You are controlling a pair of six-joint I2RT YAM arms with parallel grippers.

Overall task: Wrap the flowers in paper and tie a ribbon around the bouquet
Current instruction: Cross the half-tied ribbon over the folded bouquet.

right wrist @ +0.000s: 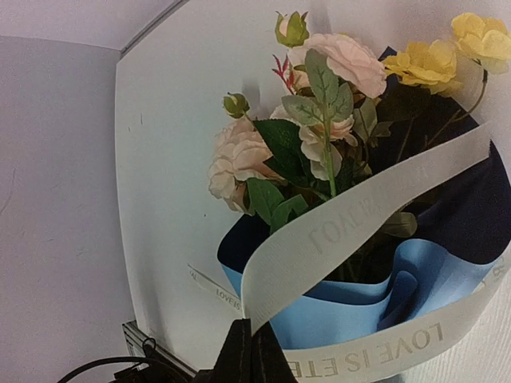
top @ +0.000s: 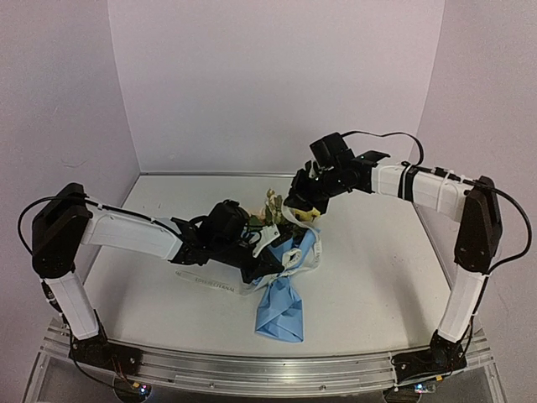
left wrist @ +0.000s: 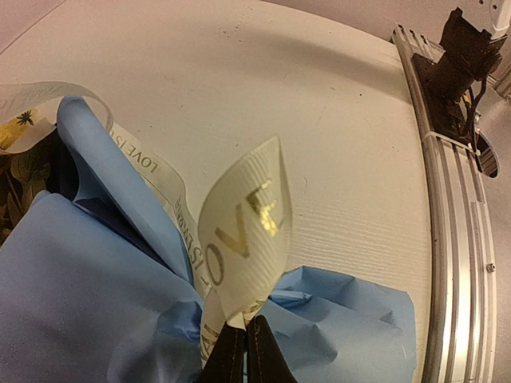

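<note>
Nearest the robot, the crumpled narrow tail of the light-blue paper (top: 279,315) is lying on the white worktop (top: 377,269) and pointing toward the near edge, so the bouquet (top: 289,252) is resting on its side with its blooms facing away. Just beyond that tail, the left claw (left wrist: 244,351) is pinching shut on one end of the off-white ribbon (left wrist: 239,227), whose gold "LOVE" lettering is curling up in front of its camera. From there the ribbon is running down against the gathered waist of the paper, seemingly so that this end is being kept taut while the other is worked. Farther out, the right claw (right wrist: 251,351) is likewise clamping closed on the ribbon, at a point where it is sweeping across the open mouth of the paper and looping back round the lower front, reading "LOVE IS ETE". Both arms are reaching over the bouquet from opposite sides, which suits drawing the two ends against each other. Judging by this, the wrapping is done and the tying is under way, though I cannot tell whether any knot is formed. Beyond the claws, the flowers (right wrist: 319,120), pink, cream and yellow among green leaves, are spilling out of the paper's dark inner face toward the back wall (top: 277,84).
</note>
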